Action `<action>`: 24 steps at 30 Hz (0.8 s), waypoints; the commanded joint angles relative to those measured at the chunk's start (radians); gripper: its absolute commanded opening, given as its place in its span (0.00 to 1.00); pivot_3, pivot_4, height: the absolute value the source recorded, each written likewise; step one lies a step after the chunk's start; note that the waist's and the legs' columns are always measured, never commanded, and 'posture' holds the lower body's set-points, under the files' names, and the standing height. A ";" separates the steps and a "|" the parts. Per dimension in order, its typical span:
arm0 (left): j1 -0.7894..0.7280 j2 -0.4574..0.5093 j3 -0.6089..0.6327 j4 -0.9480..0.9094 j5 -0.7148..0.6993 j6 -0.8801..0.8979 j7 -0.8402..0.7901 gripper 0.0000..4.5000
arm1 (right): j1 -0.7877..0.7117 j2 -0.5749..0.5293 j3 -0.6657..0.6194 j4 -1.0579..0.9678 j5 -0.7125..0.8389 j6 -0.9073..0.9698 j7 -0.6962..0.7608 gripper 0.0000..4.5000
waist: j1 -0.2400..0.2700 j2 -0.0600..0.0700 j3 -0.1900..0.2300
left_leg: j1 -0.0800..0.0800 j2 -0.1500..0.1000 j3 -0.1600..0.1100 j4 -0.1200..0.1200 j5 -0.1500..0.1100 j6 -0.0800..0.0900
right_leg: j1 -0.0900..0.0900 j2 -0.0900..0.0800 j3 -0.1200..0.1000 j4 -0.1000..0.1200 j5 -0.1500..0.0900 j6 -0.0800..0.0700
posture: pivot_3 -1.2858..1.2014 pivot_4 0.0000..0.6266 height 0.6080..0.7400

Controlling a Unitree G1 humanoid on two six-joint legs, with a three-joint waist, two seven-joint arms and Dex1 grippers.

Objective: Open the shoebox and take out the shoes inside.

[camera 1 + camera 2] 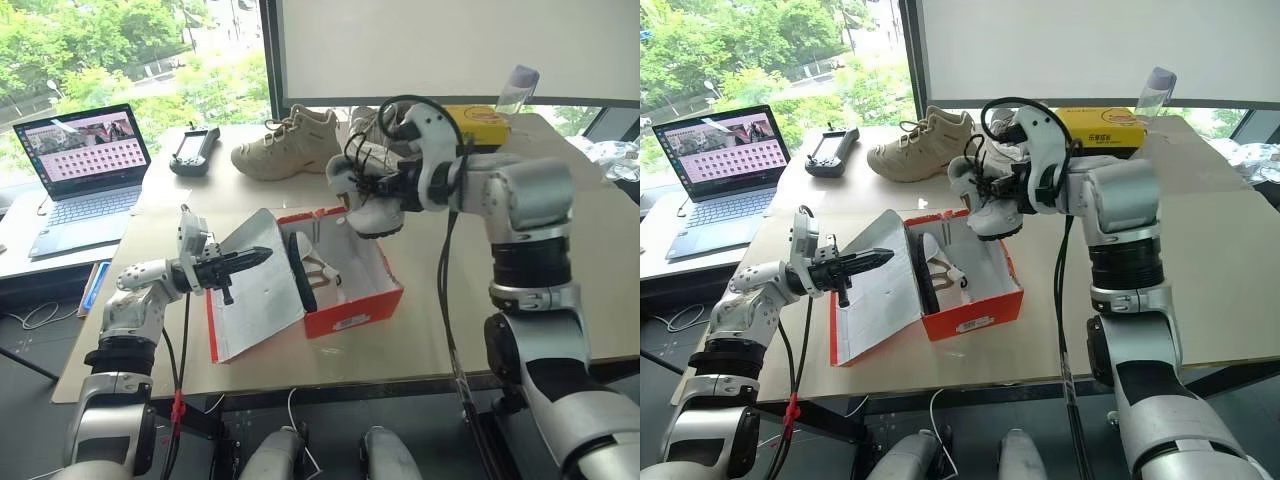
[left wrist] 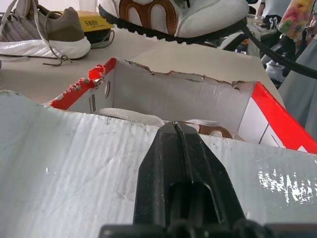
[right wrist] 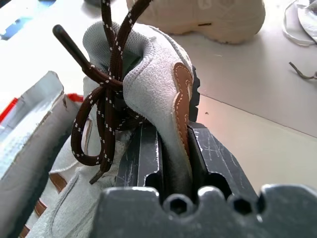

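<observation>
Right end effector (image 3: 174, 163) clamps one shoe (image 1: 375, 205) by its side above the open shoebox (image 1: 340, 290) on the counter (image 1: 600, 300), while the closed left end effector (image 1: 262, 255) pins back the lid (image 1: 255, 290), exposing the second shoe (image 1: 315, 265).

Tan table (image 1: 600, 290) by a window (image 1: 130, 50) (trees outside), daylight.
</observation>
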 commanded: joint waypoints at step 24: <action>0.043 -0.050 0.085 -0.301 -0.147 0.100 0.129 0.00 | 0.001 -0.188 -0.382 0.751 0.046 -0.475 -0.329 0.16 | -0.001 0.000 0.004 | -0.001 0.000 0.003 0.000 0.001 0.001 | 0.002 -0.001 -0.001 -0.002 0.000 0.000 | 0.52 0.24 0.94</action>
